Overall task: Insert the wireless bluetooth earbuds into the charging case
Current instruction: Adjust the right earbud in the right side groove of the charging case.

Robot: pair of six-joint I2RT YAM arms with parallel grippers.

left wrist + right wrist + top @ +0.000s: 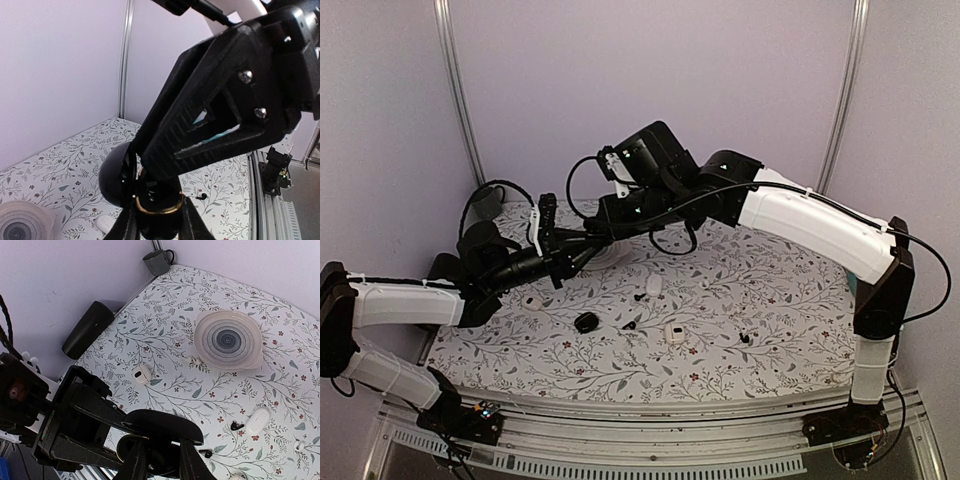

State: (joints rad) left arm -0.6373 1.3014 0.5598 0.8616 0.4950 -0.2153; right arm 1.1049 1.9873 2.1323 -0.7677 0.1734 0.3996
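My left gripper is shut on a round black charging case with a gold rim and holds it above the table. The case's lid stands open. My right gripper reaches down onto the case's mouth, under the lid. Its fingers stand apart, and I see no earbud between them. Tiny black earbuds lie on the table. Two of them show in the right wrist view, and one shows in the left wrist view.
Small white cases and a small black object lie on the floral cloth. A pale bowl sits behind the grippers. A black cylinder and a dark mug stand at the far left edge.
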